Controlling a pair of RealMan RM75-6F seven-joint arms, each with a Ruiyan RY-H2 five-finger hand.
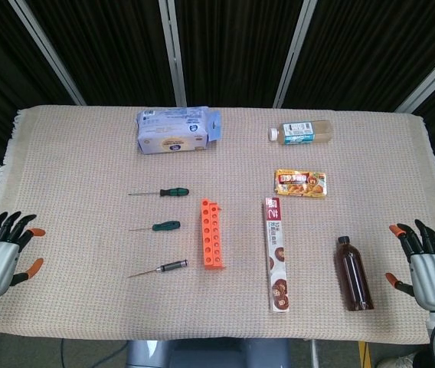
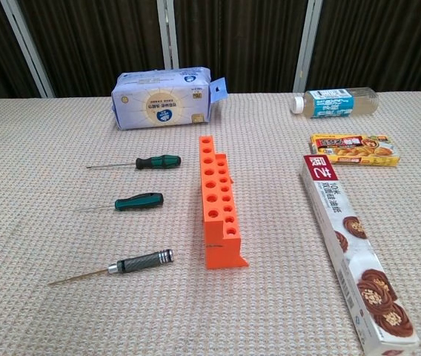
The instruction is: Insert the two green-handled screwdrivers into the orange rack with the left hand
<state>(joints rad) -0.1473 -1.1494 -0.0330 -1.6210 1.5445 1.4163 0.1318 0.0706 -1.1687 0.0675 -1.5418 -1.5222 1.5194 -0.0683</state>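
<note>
Overall, beige woven cloth (image 1: pixel 80 176) covers table; dark curtains (image 1: pixel 225 46) behind.

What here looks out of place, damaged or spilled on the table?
Nothing is spilled or visibly damaged. Two bottles lie on their sides: the clear bottle at the far edge and the brown bottle near the right hand. The orange rack holds no tools yet.

Two green screwdrivers (image 1: pixel 165 192) (image 1: pixel 161 226) are lying flat mid-table, tips pointing toward the left edge. The orange rack (image 1: pixel 211 234) is standing just right of them, holes empty.
</note>
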